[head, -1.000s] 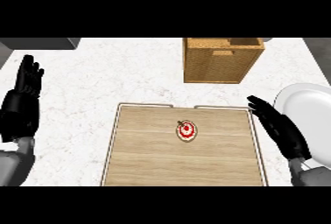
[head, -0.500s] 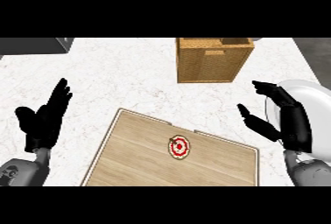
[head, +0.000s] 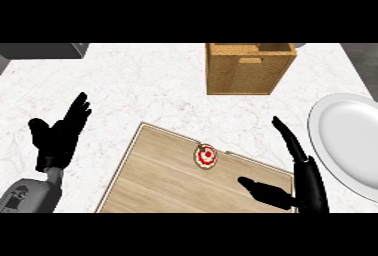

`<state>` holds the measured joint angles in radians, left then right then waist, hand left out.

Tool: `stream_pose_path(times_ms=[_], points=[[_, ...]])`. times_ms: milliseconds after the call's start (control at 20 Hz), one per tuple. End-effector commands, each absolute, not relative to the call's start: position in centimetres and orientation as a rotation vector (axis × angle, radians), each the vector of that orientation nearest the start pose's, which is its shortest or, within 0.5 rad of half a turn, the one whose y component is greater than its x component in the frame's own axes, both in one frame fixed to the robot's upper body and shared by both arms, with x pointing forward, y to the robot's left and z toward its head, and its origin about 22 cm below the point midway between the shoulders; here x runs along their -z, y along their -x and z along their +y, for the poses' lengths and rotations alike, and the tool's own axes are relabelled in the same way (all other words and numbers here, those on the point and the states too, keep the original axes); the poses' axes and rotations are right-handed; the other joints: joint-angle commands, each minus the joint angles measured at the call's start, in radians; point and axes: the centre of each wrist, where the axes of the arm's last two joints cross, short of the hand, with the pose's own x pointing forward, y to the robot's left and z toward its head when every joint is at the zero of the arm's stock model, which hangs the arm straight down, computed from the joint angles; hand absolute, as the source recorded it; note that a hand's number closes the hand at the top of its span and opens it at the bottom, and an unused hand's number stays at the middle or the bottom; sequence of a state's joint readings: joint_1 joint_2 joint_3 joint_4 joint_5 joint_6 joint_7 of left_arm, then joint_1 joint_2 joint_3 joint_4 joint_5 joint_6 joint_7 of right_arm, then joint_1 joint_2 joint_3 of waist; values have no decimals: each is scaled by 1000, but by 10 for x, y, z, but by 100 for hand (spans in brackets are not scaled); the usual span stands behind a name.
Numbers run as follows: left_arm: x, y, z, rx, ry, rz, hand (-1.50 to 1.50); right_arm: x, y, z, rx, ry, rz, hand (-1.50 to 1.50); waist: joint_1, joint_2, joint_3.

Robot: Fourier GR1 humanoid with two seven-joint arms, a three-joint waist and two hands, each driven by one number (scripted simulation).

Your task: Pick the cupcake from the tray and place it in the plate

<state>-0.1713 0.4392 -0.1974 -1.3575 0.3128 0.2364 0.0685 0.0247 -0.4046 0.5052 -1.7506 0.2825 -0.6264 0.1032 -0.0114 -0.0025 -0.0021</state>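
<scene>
A small cupcake [head: 205, 156] with red and white topping sits near the far edge of the wooden tray [head: 162, 185]. The white plate [head: 347, 140] lies on the counter at the right edge. My right hand [head: 299, 170] is open above the tray's right side, between cupcake and plate, fingers straight and pointing away, thumb spread toward the cupcake. It does not touch the cupcake. My left hand [head: 60, 132] is open at the left over the counter, fingers up, beside the tray.
A wooden box [head: 247, 67] stands at the back of the marble counter [head: 148, 85], beyond the tray. A grey object [head: 44, 50] shows at the far left corner.
The tray has turned on the counter. My right hand has dropped lower and come over the tray's right side, thumb spread. The left hand stays open at the left.
</scene>
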Motion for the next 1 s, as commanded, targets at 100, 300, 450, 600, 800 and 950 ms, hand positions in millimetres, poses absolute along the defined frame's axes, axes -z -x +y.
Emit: stream_pose_path(times_ms=[100,300,450,600,800,950], points=[[-14,-280,295,69,-178,-1411,0,-57,-192,-185,-487,610,-1622,-150,9,0,1],[-27,-289,289,75,-177,-1412,0,-69,-194,-154,-552,584,-1562,-150,11,2,1],[-17,-276,291,76,-178,-1402,0,-89,-189,-160,-615,591,-1461,-150,11,0,1],[-23,-277,282,94,-178,-1406,0,-103,-205,-149,-694,566,-1374,-150,16,0,1],[-30,-299,277,90,-178,-1397,0,-79,-212,-122,-764,665,-1313,-150,11,3,2],[-24,-276,293,81,-187,-1392,0,-76,-223,-128,-821,698,-1220,-150,18,2,2]])
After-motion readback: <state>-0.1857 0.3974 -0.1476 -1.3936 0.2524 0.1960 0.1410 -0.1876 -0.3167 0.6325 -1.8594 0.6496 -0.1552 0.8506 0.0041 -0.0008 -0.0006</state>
